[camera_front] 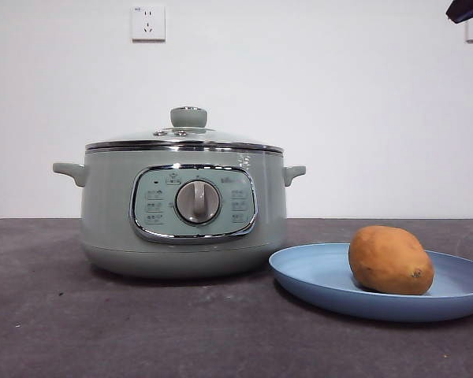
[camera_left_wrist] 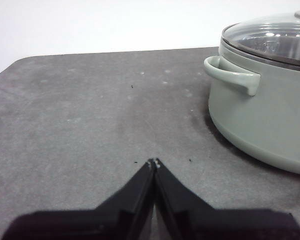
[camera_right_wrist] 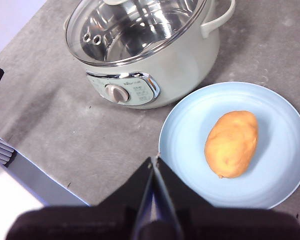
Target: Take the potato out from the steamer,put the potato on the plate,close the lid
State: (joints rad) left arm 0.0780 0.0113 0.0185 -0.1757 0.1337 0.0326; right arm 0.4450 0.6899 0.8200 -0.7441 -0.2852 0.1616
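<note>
The orange-brown potato [camera_front: 389, 260] [camera_right_wrist: 231, 143] lies on the blue plate [camera_front: 315, 276] [camera_right_wrist: 185, 130], to the right of the pale green steamer [camera_front: 184, 206] [camera_right_wrist: 175, 65] [camera_left_wrist: 262, 117]. The glass lid [camera_front: 185, 142] [camera_right_wrist: 135, 30] [camera_left_wrist: 270, 37] with its green knob sits on the steamer. My right gripper [camera_right_wrist: 154, 160] is shut and empty, high above the plate's near edge; a black arm tip [camera_front: 465, 9] shows at the front view's top right corner. My left gripper [camera_left_wrist: 154, 162] is shut and empty, low over the table to the left of the steamer.
The dark grey tabletop [camera_front: 63, 315] runs wide in front of the steamer and to its left. A white wall with a socket [camera_front: 148, 23] stands behind. In the right wrist view a white and grey block [camera_right_wrist: 20, 185] lies at the table's near side.
</note>
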